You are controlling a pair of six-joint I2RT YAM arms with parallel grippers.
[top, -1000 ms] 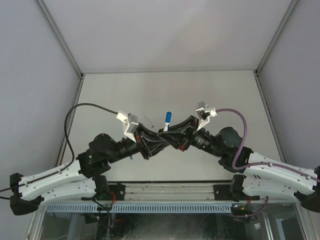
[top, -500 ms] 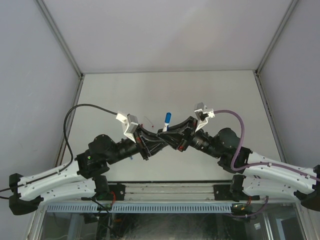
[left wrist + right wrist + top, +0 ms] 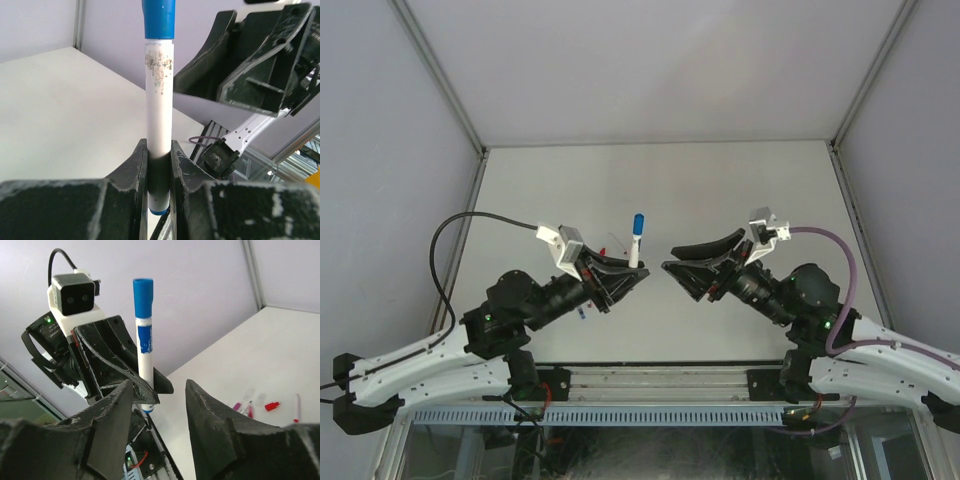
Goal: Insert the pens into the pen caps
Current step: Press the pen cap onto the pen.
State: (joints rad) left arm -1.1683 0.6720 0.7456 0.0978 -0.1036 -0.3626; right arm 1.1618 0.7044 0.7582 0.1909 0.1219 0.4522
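Two black grippers face off above the pale grey table [image 3: 720, 190] — left gripper [image 3: 632, 274] clamped on the upright white-barrelled, blue-topped marker pen [image 3: 636, 240], right gripper [image 3: 672, 260] spread, empty, well apart. Down on the tabletop — loose small pens [image 3: 242, 402] beside a tiny red plastic cap [image 3: 270, 405].

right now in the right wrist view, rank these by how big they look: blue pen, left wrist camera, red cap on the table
1. blue pen, the longest by far
2. left wrist camera, wider but much shorter
3. red cap, tiny; it lies farther off on the table, so distance shrinks it too
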